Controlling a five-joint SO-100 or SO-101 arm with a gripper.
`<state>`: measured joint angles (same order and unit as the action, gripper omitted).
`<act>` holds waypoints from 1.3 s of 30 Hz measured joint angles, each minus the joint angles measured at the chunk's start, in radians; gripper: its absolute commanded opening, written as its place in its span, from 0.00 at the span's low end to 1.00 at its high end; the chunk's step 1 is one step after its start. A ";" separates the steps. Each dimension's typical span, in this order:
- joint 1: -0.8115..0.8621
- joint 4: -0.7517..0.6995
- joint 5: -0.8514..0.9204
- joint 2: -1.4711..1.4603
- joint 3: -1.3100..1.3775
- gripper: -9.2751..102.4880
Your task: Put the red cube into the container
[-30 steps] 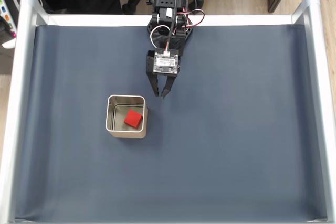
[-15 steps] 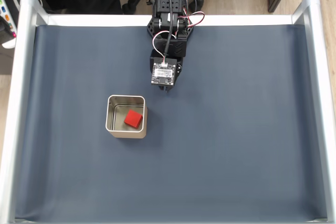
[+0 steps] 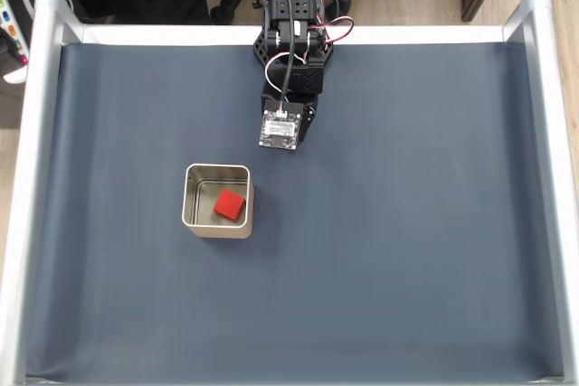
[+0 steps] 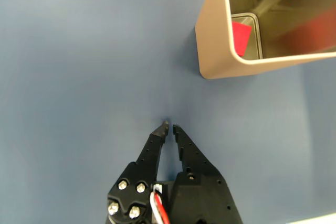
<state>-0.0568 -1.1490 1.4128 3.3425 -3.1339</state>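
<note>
A dark blue mat (image 3: pixel 407 250) covers the table inside a pale metal frame (image 3: pixel 36 178), with wood flooring visible beyond the far edge in the fixed view. The red cube (image 3: pixel 230 204) lies on the floor of the container (image 3: pixel 194 225), toward its right side in the fixed view; the wrist view catches a slice of the same cube (image 4: pixel 239 37) through the tin's open mouth (image 4: pixel 231 66). Over the last second the arm has pulled back toward its base, and the gripper (image 4: pixel 169 127), whose fingers stood spread a moment ago, has closed to nearly touching tips with nothing between them. It now hangs above bare mat, well apart from the tin. The cube sitting inside and the arm retreating empty suggest the placing is done, and what remains, if anything, looks like returning to rest.
</note>
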 measured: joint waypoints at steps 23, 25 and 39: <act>0.008 -0.120 -0.008 0.012 0.000 0.09; 0.014 -0.121 -0.006 0.012 0.000 0.09; 0.054 -0.126 -0.006 0.014 0.000 0.09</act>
<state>-0.0031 -1.2747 1.4067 3.3563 -3.1339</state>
